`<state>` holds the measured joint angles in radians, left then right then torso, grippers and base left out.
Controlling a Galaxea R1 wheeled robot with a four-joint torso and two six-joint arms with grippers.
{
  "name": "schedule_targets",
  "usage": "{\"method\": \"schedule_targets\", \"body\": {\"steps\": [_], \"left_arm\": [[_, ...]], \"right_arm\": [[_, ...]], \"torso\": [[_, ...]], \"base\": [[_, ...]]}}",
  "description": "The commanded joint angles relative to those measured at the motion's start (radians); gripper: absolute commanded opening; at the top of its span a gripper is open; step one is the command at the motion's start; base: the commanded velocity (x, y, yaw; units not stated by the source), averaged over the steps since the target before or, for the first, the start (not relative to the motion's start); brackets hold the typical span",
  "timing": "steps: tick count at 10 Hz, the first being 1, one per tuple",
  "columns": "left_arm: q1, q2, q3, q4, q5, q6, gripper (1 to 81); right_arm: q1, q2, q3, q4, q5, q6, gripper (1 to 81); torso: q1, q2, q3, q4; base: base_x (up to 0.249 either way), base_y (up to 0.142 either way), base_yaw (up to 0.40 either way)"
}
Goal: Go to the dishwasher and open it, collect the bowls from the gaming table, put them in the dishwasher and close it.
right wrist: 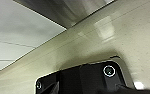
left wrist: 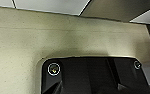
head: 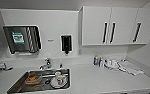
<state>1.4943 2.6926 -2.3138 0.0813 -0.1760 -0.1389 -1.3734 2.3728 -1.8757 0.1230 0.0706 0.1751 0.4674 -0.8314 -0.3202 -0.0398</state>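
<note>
Dishwasher front not visible from head view; I judge it below counter [head: 96, 80], under camera's edge, so back off and tilt down before reaching. Sink [head: 16, 86], far left: orange dish [head: 32, 78], plate with cups [head: 58, 80], possibly. Both grippers' finger state: cannot tell; wrists see only pale surface and dark gripper housing.

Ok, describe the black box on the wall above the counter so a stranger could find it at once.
Start at the steel sink set in the white counter and look up the white wall behind the tap. The black soap dispenser hangs there, between the steel paper towel holder and the white wall cabinets. It is the small, dark, upright box on that wall.
</note>
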Motion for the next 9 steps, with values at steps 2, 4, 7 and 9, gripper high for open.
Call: {"method": "schedule_targets", "body": {"steps": [2, 4, 7, 9], "left_arm": [[-0.053, -0.009, 0.001, -0.020, 0.039, -0.004, 81.1], [-0.053, -0.002, -0.001, -0.025, 0.039, -0.004, 81.1], [-0.053, 0.007, -0.010, -0.026, 0.039, -0.004, 81.1], [-0.053, 0.009, -0.010, -0.026, 0.039, -0.002, 81.1]], "right_arm": [[0.122, -0.131, 0.089, 0.015, -0.041, 0.144, 81.1], [0.159, -0.183, 0.155, 0.015, -0.041, 0.185, 81.1], [0.191, -0.203, 0.182, 0.023, -0.045, 0.213, 81.1], [0.194, -0.199, 0.181, 0.018, -0.046, 0.213, 81.1]], "torso": [[0.084, -0.132, 0.000, 0.000], [0.130, -0.205, 0.000, 0.000], [0.197, -0.313, 0.000, 0.000], [0.245, -0.389, -0.080, 0.000]], "base": [[0.000, 0.000, 0.000], [0.000, 0.000, 0.000], [0.000, 0.000, 0.000], [0.000, 0.000, 0.000]]}}
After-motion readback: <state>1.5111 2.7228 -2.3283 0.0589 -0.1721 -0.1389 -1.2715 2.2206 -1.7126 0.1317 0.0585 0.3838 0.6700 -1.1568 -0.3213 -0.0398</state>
